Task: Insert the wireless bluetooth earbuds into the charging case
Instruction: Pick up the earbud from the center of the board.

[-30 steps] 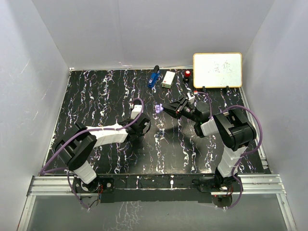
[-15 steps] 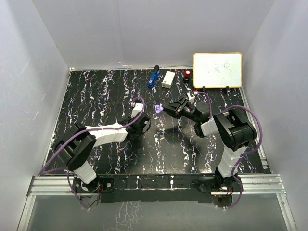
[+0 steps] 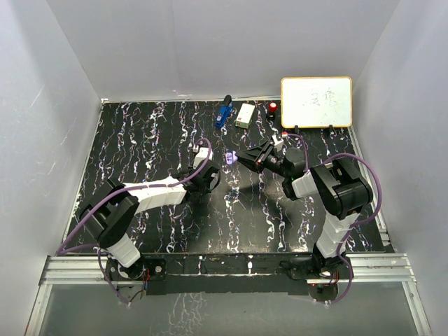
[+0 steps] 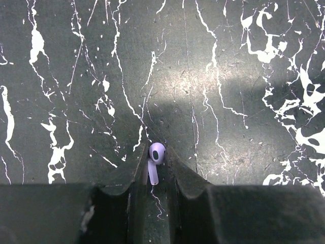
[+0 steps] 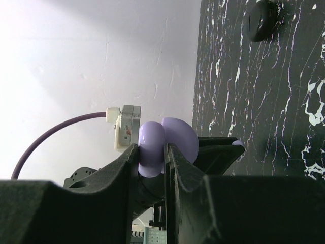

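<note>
My left gripper [image 4: 155,159] is shut on a pale lilac earbud [image 4: 157,151], pinched between the fingertips just above the black marbled table. In the top view it [image 3: 208,178] sits left of centre. My right gripper [image 5: 151,153] is shut on the lilac round charging case [image 5: 152,145], whose lid [image 5: 181,136] stands open. It holds the case [image 3: 230,157] above the table, a short way right of and beyond the left gripper. The right gripper [image 3: 245,158] is tilted on its side. No black earbuds show.
A black round case [image 5: 261,20] lies on the table beyond the right gripper. At the back stand a blue tool [image 3: 223,114], a small white box [image 3: 245,115], a red item [image 3: 272,108] and a whiteboard [image 3: 316,102]. White walls enclose the table.
My left gripper has shifted slightly up and farther out, with the earbud in it. The right arm has stayed still.
</note>
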Motion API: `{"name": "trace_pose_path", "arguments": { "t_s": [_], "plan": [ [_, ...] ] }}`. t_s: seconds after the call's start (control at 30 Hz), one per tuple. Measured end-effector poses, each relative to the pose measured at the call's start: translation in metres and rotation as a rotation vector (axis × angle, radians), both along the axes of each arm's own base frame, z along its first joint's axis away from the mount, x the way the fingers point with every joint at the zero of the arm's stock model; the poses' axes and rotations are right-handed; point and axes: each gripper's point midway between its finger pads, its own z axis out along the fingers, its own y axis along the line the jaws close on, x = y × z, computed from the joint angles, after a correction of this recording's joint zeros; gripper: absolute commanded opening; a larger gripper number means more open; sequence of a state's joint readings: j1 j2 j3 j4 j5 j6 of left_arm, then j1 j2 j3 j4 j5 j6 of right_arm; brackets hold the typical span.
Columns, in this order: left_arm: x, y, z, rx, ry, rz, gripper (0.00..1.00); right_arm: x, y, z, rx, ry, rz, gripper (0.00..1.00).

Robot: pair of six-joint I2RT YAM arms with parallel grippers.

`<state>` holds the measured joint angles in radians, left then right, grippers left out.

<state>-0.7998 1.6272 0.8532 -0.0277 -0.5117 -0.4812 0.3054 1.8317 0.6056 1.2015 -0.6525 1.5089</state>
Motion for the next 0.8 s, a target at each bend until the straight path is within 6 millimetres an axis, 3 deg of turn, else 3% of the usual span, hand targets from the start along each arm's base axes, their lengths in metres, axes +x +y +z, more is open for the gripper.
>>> {"name": "trace_pose_path", "arguments": {
  "t_s": [0.8],
  "plan": [
    [-0.010, 0.004, -0.017, 0.050, 0.029, -0.126, 0.09, 0.000, 0.000, 0.000, 0.000, 0.000, 0.002, 0.00]
  ]
}}
